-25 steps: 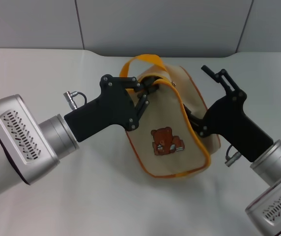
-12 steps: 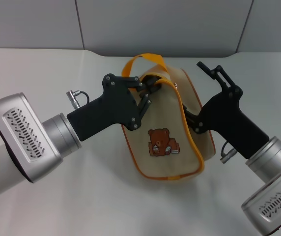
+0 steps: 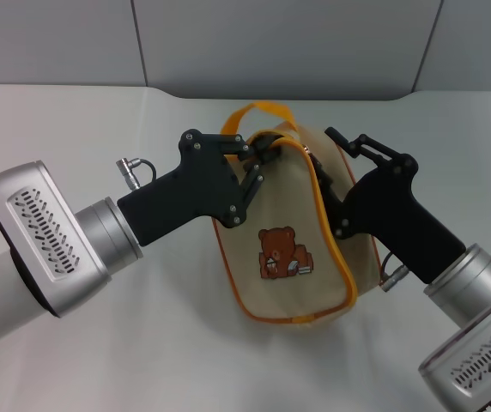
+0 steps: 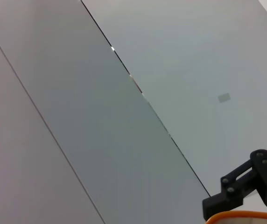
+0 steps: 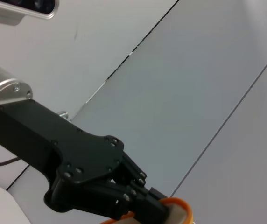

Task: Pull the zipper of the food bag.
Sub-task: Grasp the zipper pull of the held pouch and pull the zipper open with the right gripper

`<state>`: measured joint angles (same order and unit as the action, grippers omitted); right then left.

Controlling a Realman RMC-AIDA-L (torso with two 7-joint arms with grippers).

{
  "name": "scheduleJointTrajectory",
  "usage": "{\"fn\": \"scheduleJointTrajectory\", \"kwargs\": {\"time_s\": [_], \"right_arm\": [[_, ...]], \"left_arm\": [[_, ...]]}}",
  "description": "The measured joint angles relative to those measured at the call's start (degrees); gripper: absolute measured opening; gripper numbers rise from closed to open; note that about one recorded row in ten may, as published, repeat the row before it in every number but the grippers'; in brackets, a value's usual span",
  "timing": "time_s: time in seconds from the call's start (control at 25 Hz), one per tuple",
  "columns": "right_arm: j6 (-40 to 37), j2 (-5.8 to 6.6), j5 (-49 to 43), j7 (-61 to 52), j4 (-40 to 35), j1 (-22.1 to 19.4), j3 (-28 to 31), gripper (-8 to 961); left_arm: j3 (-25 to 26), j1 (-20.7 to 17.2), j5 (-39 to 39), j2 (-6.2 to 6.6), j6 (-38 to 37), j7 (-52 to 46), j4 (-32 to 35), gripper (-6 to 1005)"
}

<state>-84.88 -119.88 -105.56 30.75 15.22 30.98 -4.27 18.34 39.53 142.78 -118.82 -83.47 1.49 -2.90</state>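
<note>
On a white table [image 3: 100, 343] before a grey panelled wall, the food bag [image 3: 288, 232] stands between both arms; the left gripper [image 3: 258, 159] is pinched closed on its orange-edged top corner, and the zipper [image 3: 323, 202] curves from there down toward the right gripper [image 3: 336, 193], whose exact finger state I cannot tell. The left wrist view shows mostly wall, with the right gripper's black linkage at the edge above a sliver of orange. The right wrist view shows the left gripper [image 5: 159, 207] clamped on the orange rim, so the pull likely falls to the right arm.
</note>
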Motion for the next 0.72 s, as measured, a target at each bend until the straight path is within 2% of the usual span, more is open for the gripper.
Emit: {"fn": "scheduleJointTrajectory", "kwargs": {"time_s": [0.12,0.72], "right_arm": [[-0.9,0.0,0.0,0.0,0.0,-0.3,0.0,380],[-1.1,0.0,-0.5,0.0,-0.5,-1.1,-0.2,22]], "left_arm": [[0.2,0.0,0.0,0.02,0.0,-0.2,0.0,49],[0.2,0.1,0.0,0.09,0.0,-0.3,0.0,50]]}}
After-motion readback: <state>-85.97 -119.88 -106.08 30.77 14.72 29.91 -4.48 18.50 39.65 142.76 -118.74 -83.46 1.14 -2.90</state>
